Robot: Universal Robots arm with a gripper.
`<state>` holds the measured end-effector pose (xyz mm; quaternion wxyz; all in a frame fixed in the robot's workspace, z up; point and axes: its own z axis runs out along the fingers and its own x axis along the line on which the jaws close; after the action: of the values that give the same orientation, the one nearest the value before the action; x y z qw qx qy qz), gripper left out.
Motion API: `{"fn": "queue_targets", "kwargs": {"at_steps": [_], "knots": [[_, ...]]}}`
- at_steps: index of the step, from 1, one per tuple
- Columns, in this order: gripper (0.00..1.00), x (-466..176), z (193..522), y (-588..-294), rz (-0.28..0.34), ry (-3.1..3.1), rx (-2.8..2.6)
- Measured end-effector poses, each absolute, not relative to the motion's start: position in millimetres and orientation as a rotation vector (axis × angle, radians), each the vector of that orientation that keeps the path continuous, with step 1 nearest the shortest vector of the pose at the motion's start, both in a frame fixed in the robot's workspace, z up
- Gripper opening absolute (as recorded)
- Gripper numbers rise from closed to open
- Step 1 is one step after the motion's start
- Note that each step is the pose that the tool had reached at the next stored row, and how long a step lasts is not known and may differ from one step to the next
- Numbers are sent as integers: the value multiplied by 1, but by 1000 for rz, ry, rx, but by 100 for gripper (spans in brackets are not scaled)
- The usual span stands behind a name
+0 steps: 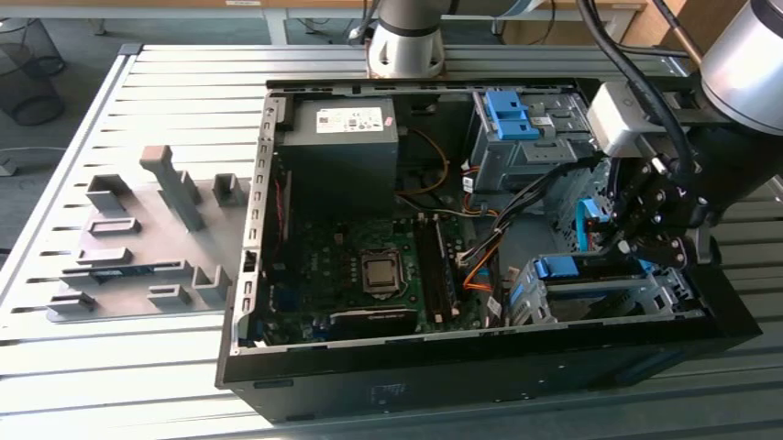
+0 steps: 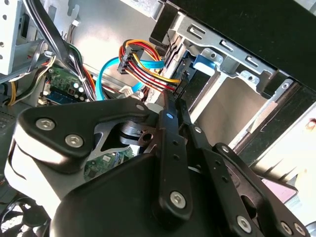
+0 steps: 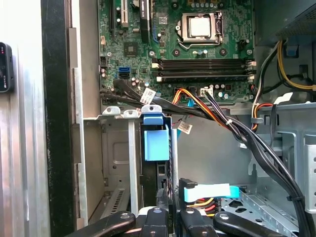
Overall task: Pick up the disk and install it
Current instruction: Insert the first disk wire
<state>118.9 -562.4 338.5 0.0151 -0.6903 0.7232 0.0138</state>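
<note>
Exterior view has the open computer case [image 1: 257, 275] lying on its side on a slatted metal surface [image 1: 147, 348], with the black gripper [image 1: 646, 240] down inside the case at the exterior view's right, just over the lower drive cage [image 1: 600, 298]. The disk [image 1: 585, 268] looks to be sitting in that cage, its blue rail showing right under the gripper. Further back in the case there's a second cage with a blue bracket [image 1: 508, 115], and the grey power supply box [image 1: 340, 137] sits toward the middle. The motherboard [image 1: 355, 266] takes up the floor of the case. Off to the exterior view's left, a grey fixture plate [image 1: 141, 238] rests on the surface, well apart from the case.

First wrist view looks down past the gripper [image 3: 170, 217] at the disk [image 3: 157, 143], seen edge-on with its blue handle standing in the metal cage [image 3: 116, 163], and a bundle of cables [image 3: 217, 116] crossing just beside it. The fingers look pressed close together near the disk's edge, but honestly I can't tell if they're pinching it or have let go.

Second wrist view shows the gripper [image 2: 173, 111] with its tips right by a red, yellow and orange cable bundle [image 2: 143, 66].
</note>
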Motion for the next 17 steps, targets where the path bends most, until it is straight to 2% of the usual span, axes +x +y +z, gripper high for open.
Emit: {"fn": "queue_targets", "kwargs": {"at_steps": [17], "knots": [[16,119,333,-563,44,2246,-2155]]}}
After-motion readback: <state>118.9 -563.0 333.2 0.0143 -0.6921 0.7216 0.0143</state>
